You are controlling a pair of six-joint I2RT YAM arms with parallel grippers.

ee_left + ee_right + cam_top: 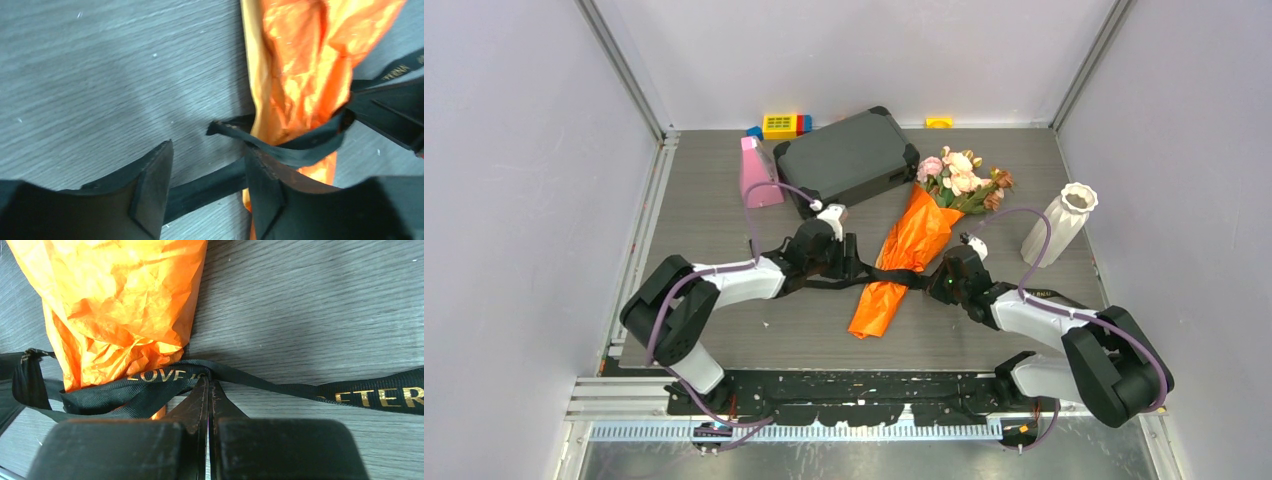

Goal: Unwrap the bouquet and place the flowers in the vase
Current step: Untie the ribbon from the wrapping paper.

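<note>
Midway along the bouquet (914,250), the right gripper (208,384) clamps the black ribbon (150,377), probably to tug it loose. The left gripper (207,150) gapes (nothing between its jaws).

The grey table (724,330) carries the bouquet (914,240), the vase (1059,225), a dark case (849,155) and a pink wedge (757,175).

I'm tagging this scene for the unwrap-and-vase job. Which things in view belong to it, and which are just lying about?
Part of the job: bouquet, black ribbon, flowers, vase.

Just lying about: dark grey case, pink wedge, coloured blocks, yellow piece.
</note>
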